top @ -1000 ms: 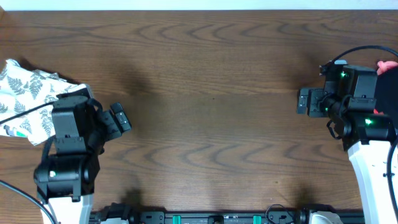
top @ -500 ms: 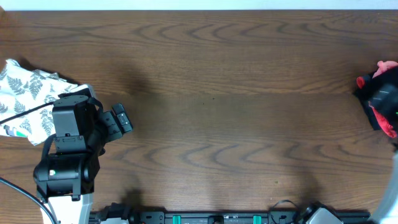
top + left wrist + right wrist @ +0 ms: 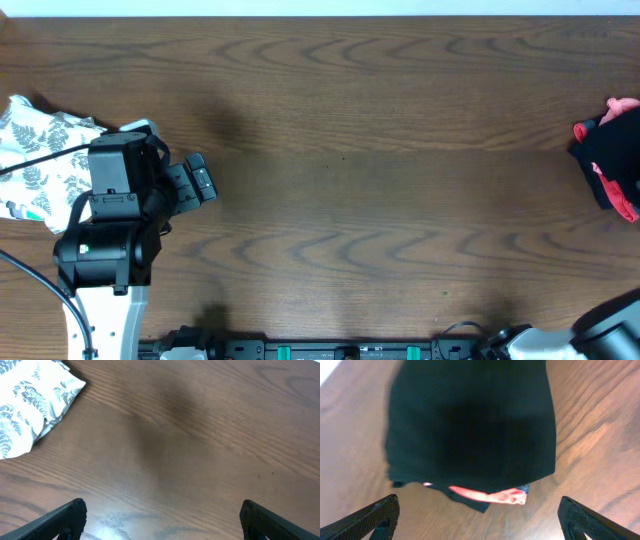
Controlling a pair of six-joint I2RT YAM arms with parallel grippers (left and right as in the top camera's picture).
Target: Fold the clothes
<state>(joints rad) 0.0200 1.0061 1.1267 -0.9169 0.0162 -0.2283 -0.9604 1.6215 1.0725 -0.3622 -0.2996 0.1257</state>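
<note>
Two pieces of the clothes show. A white fern-print piece point(image 3: 38, 160) lies crumpled at the table's left edge; the left wrist view has it at the top left point(image 3: 30, 400). A black piece with red trim point(image 3: 612, 165) lies at the right edge. In the right wrist view that black piece point(image 3: 470, 425) fills the top, its red trim point(image 3: 490, 495) just ahead of the jaws. My left gripper point(image 3: 203, 180) point(image 3: 162, 525) stands open over bare wood, right of the fern piece. My right gripper point(image 3: 480, 522) is open with nothing between its fingers, just short of the black piece.
The brown wooden table point(image 3: 360, 150) runs across the whole overhead view. The left arm's base point(image 3: 100, 260) stands near the front left. A bit of the right arm point(image 3: 605, 335) shows at the bottom right corner. A black rail point(image 3: 340, 350) lines the front edge.
The right arm has swung off the table's right side and out of the overhead view, uncovering the black red-trimmed piece. The left arm has shifted slightly.
</note>
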